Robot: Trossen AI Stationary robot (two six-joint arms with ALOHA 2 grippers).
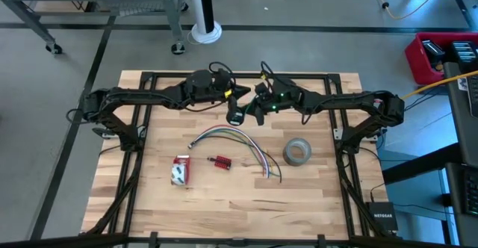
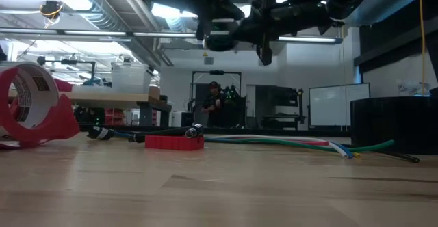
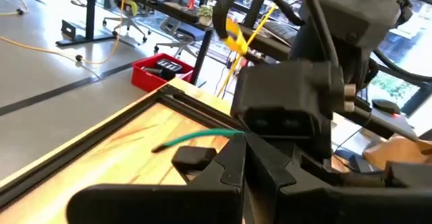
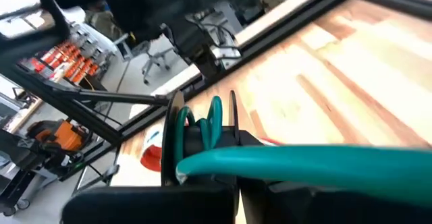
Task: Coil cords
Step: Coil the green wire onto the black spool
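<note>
Both arms meet above the far middle of the table. My left gripper (image 1: 240,108) and my right gripper (image 1: 256,106) face each other closely, both shut and high above the wood, and they show at the top of the low view (image 2: 236,35). Between them is a thin teal cord. Its small loops (image 4: 204,121) stand at my right fingertips, and one strand (image 4: 324,164) runs across that view. In the left wrist view a short green end (image 3: 196,138) sticks out beside my left fingertips, under the right hand's dark body (image 3: 290,89). My left gripper pinches the cord close to its free end (image 3: 233,135) at the fingertips, coming nearly level from the table's left. The end juts sideways, clear of the table. My right gripper is shut on the cord where its loops begin (image 4: 196,140), coming nearly level from the right. The loops stand above the fingers, lifted clear.
On the wood lie a loose fan of coloured cords (image 1: 239,139), a small red block (image 1: 220,160), a red tape dispenser (image 1: 181,170) and a grey tape roll (image 1: 297,152). Black frame rails (image 1: 134,128) border the table. A person (image 2: 215,102) stands far back in the room.
</note>
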